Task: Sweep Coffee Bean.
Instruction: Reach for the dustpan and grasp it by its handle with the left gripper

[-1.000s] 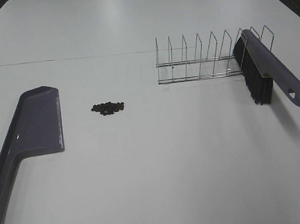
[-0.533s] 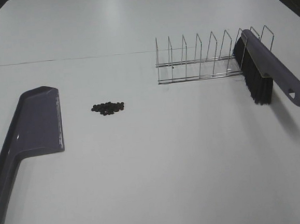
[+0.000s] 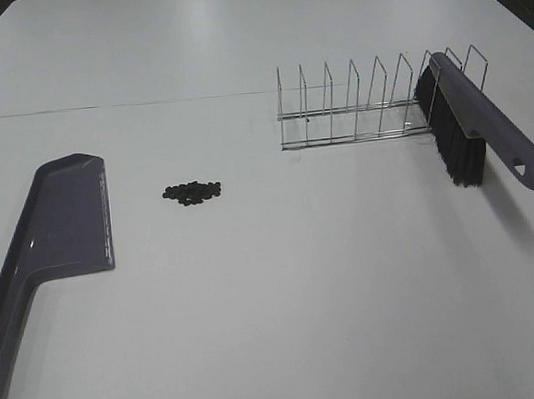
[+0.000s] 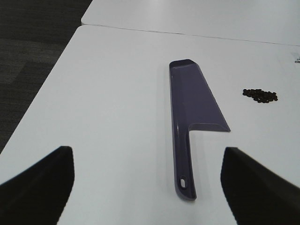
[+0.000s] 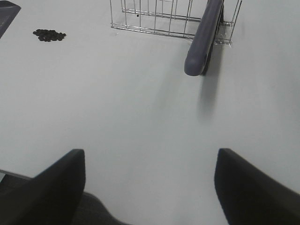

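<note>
A small cluster of dark coffee beans lies on the white table; it also shows in the left wrist view and the right wrist view. A purple dustpan lies flat to the left of the beans, also in the left wrist view. A purple brush with black bristles leans in the wire rack at the right; its handle shows in the right wrist view. My left gripper is open, in front of the dustpan's handle end. My right gripper is open, near the front edge, short of the brush.
The wire rack stands behind the beans to the right. A seam runs across the table behind everything. The table's left edge drops to dark floor.
</note>
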`<state>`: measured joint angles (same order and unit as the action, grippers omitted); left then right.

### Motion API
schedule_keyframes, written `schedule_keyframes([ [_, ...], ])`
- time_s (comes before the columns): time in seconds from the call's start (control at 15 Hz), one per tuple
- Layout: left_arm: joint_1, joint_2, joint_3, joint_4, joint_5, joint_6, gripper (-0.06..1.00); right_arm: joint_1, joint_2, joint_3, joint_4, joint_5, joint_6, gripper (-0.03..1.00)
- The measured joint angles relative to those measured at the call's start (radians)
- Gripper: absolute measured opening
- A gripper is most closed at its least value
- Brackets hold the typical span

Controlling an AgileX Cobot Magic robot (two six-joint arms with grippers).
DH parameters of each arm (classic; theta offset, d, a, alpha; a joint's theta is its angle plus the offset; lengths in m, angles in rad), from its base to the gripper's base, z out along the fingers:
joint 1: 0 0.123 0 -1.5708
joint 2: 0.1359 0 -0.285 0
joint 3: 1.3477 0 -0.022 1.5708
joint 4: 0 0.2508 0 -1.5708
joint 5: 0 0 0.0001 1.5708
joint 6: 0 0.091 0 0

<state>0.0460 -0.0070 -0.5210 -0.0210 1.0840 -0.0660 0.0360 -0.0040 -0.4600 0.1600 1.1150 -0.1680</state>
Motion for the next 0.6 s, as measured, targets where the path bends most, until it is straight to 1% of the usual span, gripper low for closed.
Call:
schedule_keyframes([
  [0.33,0.000,0.016,0.000,0.000,0.000,0.001,0.79,0.000,0.000,0.000,0.000,0.000,0.000,0.67],
  [0.53,0.000,0.099,0.000,0.000,0.000,0.001,0.79,0.000,0.000,0.000,0.000,0.000,0.000,0.67],
  [0.6,0.000,0.170,0.000,0.000,0.000,0.000,0.79,0.000,0.000,0.000,0.000,0.000,0.000,0.67],
])
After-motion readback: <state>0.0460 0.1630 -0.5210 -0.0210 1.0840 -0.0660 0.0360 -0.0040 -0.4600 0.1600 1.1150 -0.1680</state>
